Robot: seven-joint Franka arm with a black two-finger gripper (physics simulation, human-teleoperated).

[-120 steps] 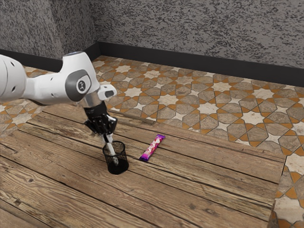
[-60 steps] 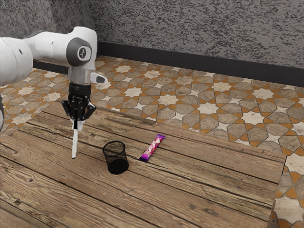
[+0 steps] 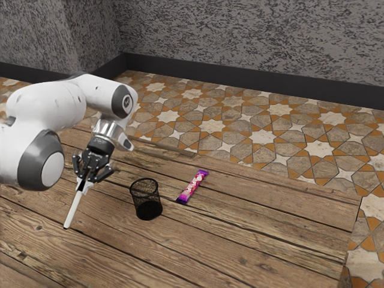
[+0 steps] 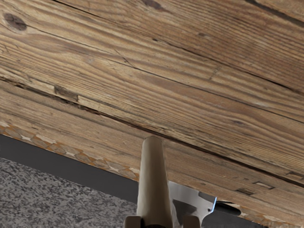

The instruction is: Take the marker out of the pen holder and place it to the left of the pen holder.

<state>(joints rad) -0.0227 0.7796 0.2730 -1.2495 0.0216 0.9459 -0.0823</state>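
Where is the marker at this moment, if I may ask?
In the exterior view, the marker is held slanting in the gripper, to the exterior view's left of the pen holder.

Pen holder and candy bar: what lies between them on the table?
Bare table boards lie between the pen holder and the candy bar in the exterior view.

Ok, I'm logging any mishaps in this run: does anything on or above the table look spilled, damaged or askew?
Nothing stands out. The pen holder stands upright on the table, and the wrapped bar lies flat near it. The marker slants, but only because the gripper holds it at an angle.
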